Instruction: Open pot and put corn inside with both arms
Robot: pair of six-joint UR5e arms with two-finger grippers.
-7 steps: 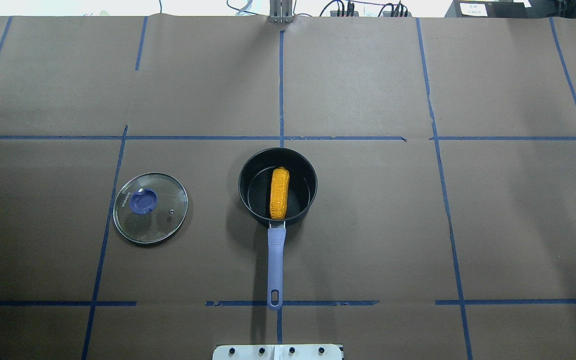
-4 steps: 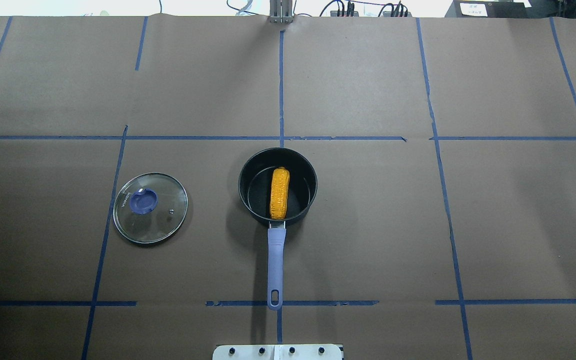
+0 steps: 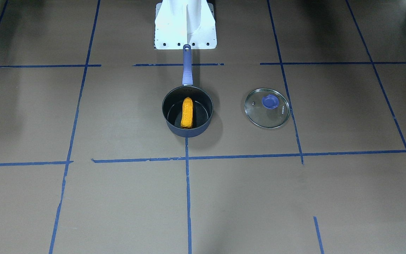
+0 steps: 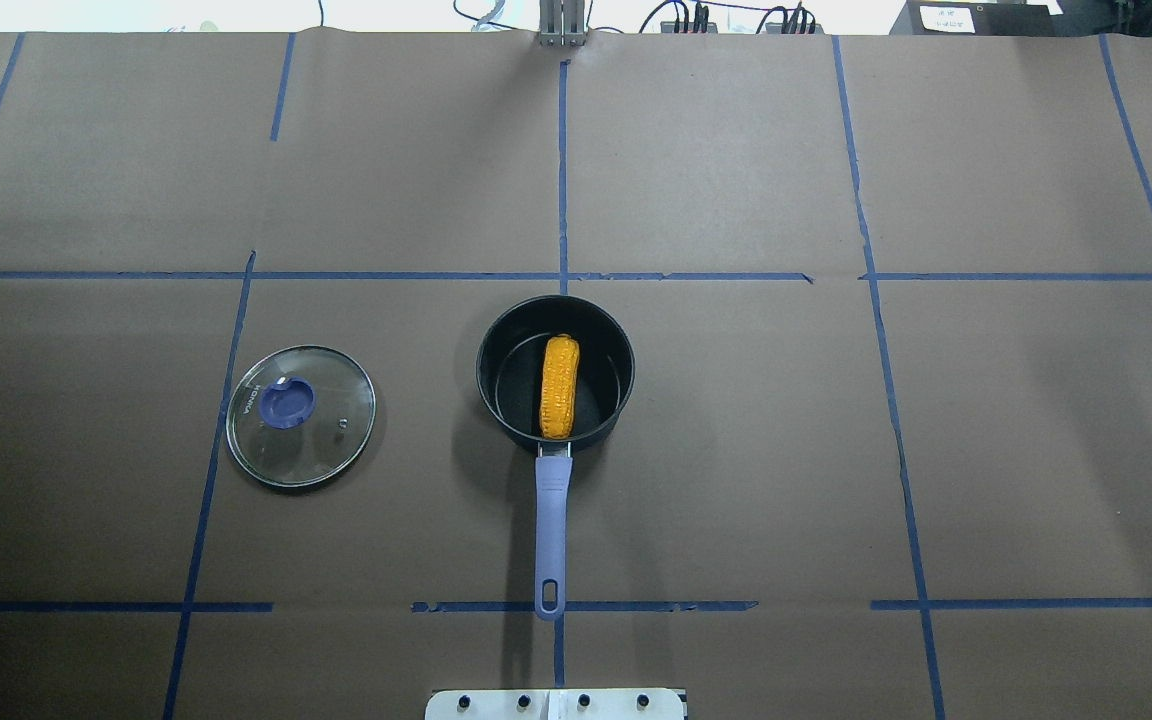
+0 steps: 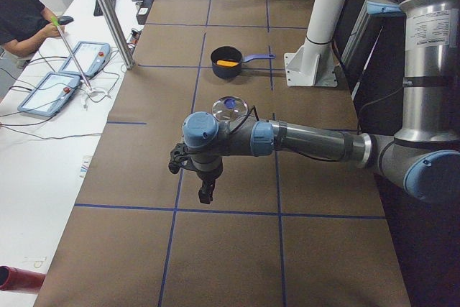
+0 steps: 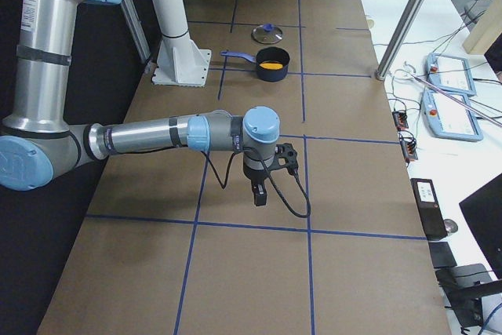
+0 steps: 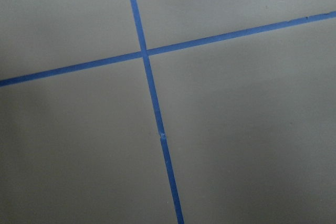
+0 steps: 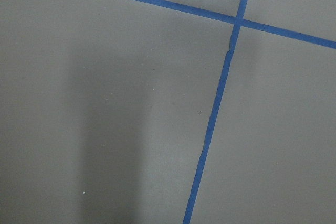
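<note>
The navy pot [image 4: 492, 385] stands open at the table's middle, its purple-blue handle [image 4: 552, 530] pointing toward the robot base. The orange-yellow corn [image 4: 559, 386] lies inside it, lengthwise along the handle's line. The pot and corn also show in the front view [image 3: 169, 121] [image 3: 187, 112]. My left gripper [image 5: 205, 193] hangs over the table's left end, far from the pot; it is open. My right gripper [image 6: 260, 194] hangs over the right end, likewise far off; it is open. Both wrist views show only brown paper and blue tape.
The round glass lid [image 4: 301, 416] with a blue knob lies flat on the table to the left of the pot, apart from it. The white robot base plate [image 4: 556, 704] sits just beyond the handle's end. Operators' tablets and cables lie off the far edge [image 5: 50, 91].
</note>
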